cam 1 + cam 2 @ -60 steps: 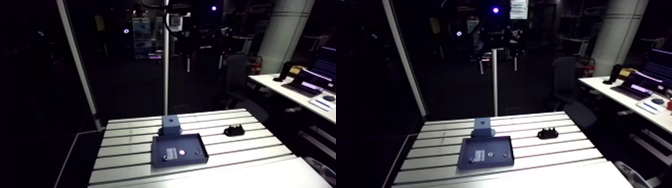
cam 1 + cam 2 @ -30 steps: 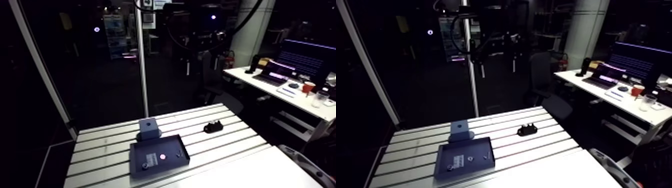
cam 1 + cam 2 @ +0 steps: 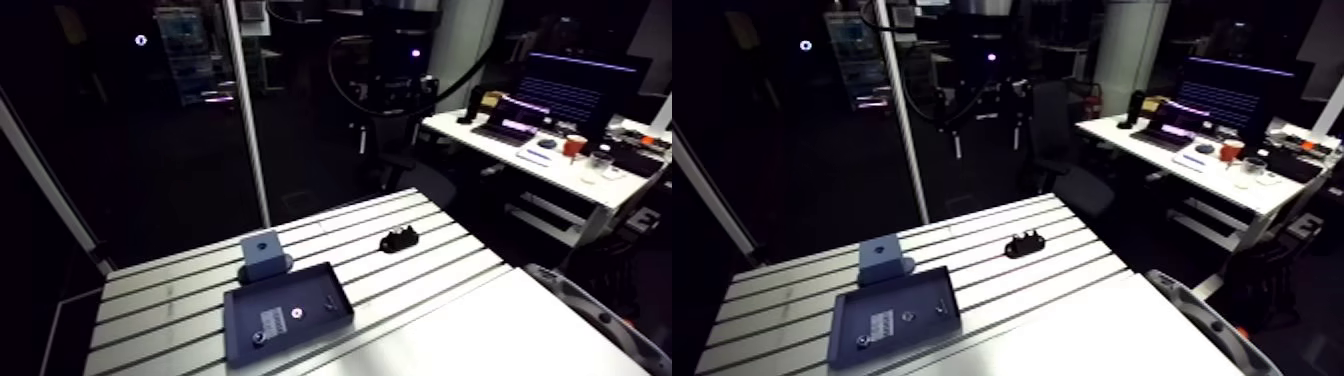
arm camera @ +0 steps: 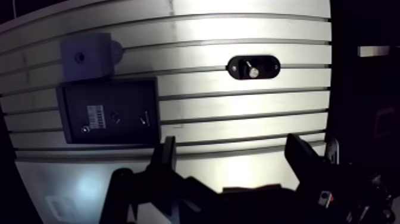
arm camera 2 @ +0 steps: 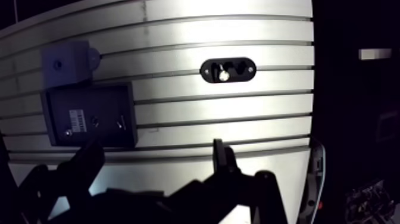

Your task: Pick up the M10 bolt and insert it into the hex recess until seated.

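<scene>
1. The gripper [image 4: 231, 143] hangs high over the near part of the table. Its two dark fingers [image 4: 166, 158] are spread wide apart and hold nothing, and only bare table shows in the gap.
2. Under it lies the slotted aluminium table [image 3: 440, 270], its ribs and grooves running left to right.
3. In the wrist view a black oval holder [image 4: 254, 67] lies flat on the ribs ahead of the gripper and well apart from it. In the arm view it sits on the right, far part of the table.
4. The M10 bolt [image 4: 253, 71] appears to be the small bright metal piece at the holder's middle. It is too small to tell whether it stands upright or lies down.
5. A dark shallow tray [image 3: 290, 290] rests on the left, near part of the table, well apart from the holder.
6. In the tray lie a pale label [image 4: 95, 111] and a few small pieces too tiny to identify.
7. A grey block [image 3: 261, 252] stands just beyond the tray's far edge, but whether they touch cannot be told. Its top face has one round-looking hole whose exact shape cannot be made out.
</scene>
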